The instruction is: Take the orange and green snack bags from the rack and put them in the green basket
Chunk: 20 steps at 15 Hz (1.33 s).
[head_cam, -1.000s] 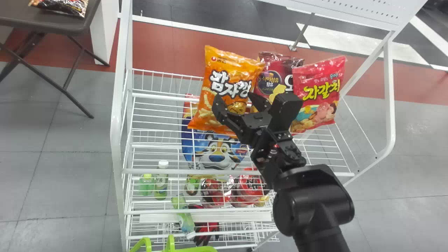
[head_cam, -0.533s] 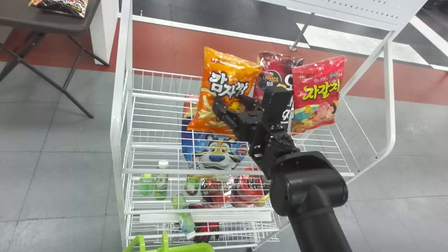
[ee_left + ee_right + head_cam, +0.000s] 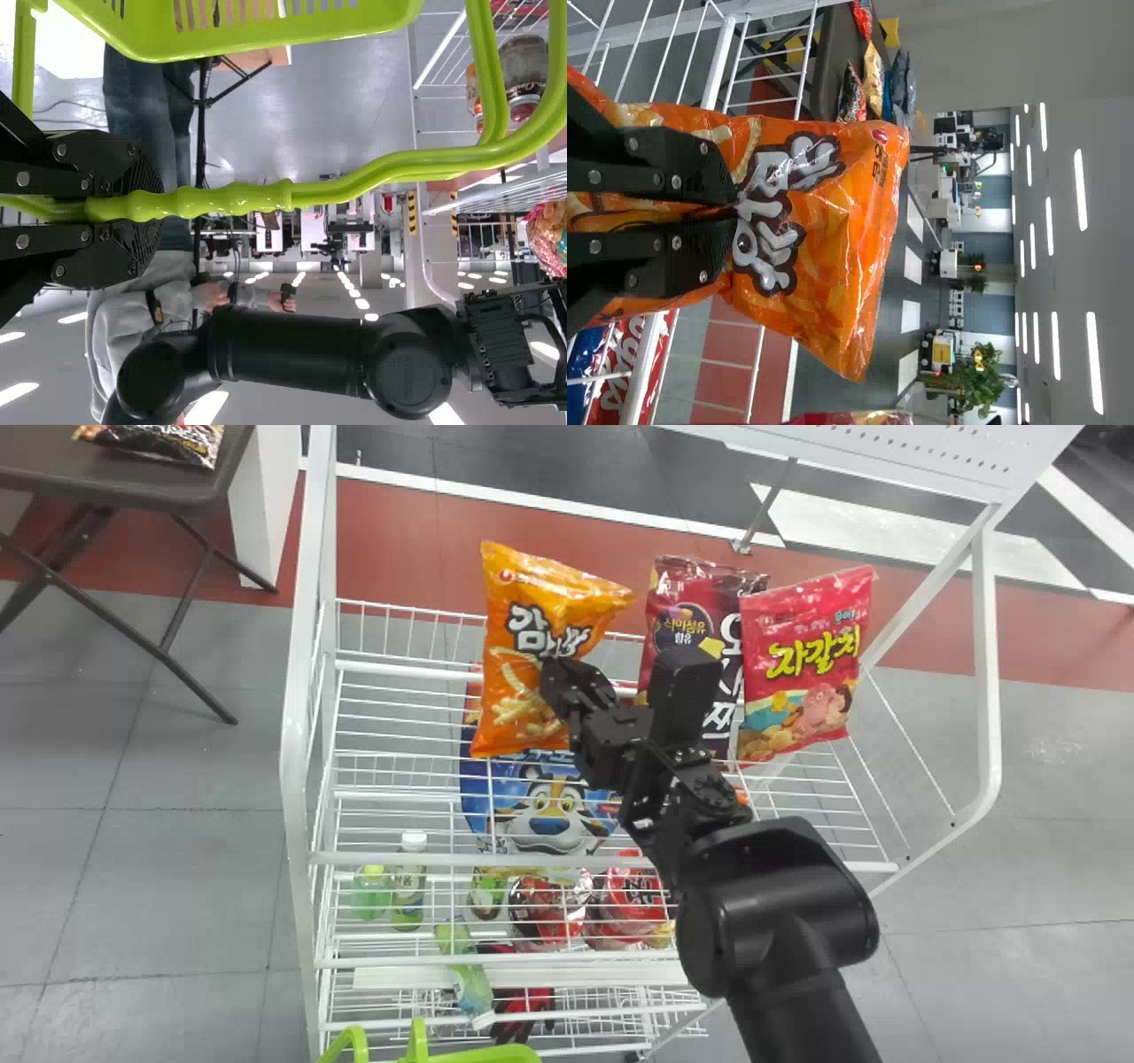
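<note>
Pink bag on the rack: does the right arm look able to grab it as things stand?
Probably not: the right claw is clamped on the orange bag and would likely need emptying first. The pink bag's front, though, looks unobstructed.

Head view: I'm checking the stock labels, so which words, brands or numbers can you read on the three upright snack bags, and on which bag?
"자갈치": pinkish-red plastic snack bag.
"오사쯔", last character partly covered: dark-red plastic snack bag.
"식이섬유 함유": round badge on that same bag.
"감…깡", middle character creased: orange plastic snack bag.
The other print on these bags is too small to read surely; I can make out no numbers.
</note>
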### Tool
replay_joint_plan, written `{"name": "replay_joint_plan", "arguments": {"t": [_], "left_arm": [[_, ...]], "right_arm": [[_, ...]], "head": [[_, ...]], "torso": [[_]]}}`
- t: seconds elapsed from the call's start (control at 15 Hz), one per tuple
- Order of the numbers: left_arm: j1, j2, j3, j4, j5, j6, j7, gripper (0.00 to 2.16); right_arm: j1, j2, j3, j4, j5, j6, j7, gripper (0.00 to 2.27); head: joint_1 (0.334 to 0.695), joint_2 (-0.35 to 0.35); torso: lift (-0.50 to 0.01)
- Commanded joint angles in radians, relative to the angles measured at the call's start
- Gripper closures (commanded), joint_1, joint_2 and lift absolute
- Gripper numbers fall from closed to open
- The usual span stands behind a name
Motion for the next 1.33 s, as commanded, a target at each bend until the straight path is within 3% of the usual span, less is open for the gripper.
{"name": "replay_joint_plan", "arguments": {"t": [0.0, 0.6, 0.87, 1.27], "left_arm": [[0.006, 0.000, -0.002, -0.014, 0.000, 0.002, 0.001, 2.15], [0.005, -0.005, -0.016, -0.020, -0.002, -0.014, 0.015, 2.15], [0.005, -0.015, -0.019, -0.011, -0.002, -0.044, 0.016, 2.15], [0.005, -0.018, -0.011, -0.012, -0.002, -0.057, 0.013, 2.15]], "right_arm": [[0.055, -0.016, -0.029, -0.078, -0.020, 0.020, 0.013, 2.25], [0.437, -0.014, -0.322, -0.615, -0.290, 0.407, 0.189, 2.25], [0.531, -0.022, -0.362, -0.737, -0.285, 0.640, 0.258, 2.25], [0.597, -0.065, -0.368, -0.793, -0.242, 0.953, 0.301, 2.25]], "head": [[0.695, -0.350], [0.695, -0.350], [0.695, -0.350], [0.695, -0.350]], "torso": [[0.000], [0.000], [0.000], [0.000]]}}
